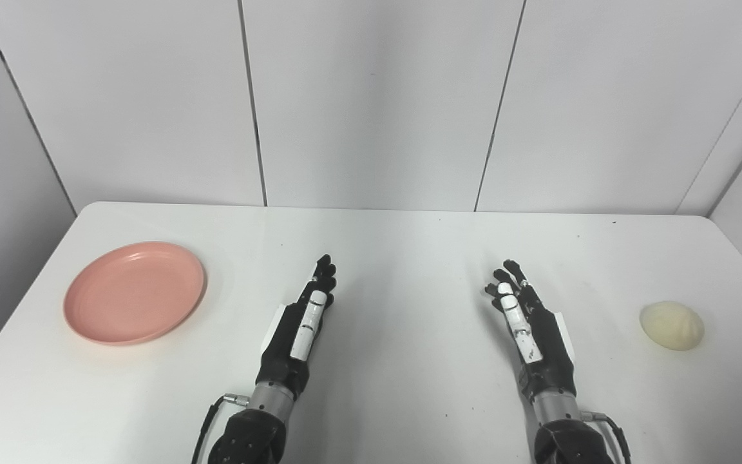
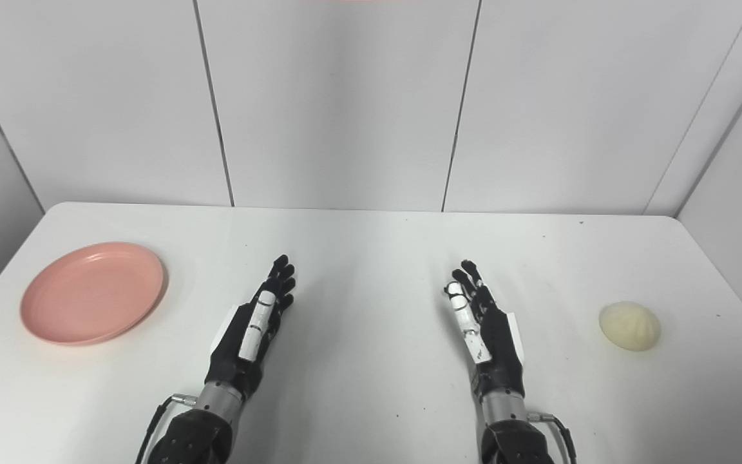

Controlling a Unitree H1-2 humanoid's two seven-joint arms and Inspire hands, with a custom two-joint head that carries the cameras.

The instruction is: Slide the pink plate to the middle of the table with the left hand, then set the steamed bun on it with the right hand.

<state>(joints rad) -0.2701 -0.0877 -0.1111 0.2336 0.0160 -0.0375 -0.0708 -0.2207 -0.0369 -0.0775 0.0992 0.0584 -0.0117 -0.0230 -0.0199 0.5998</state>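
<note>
A pink plate [image 1: 134,291] lies empty on the left side of the white table [image 1: 403,258]. Far over on the right side sits a pale cream steamed bun [image 1: 672,325]. My left hand [image 1: 301,325] is over the table to the right of the plate, apart from it, open with its fingers stretched forward and holding nothing. Well left of the bun is my right hand [image 1: 529,325], also open with straight fingers and holding nothing. Both hands are edge-on, thumbs upward.
White wall panels [image 1: 371,96] rise right behind the table's far edge, and the walls close in at both sides. A few small dark specks mark the tabletop. Cables run along both wrists at the bottom edge.
</note>
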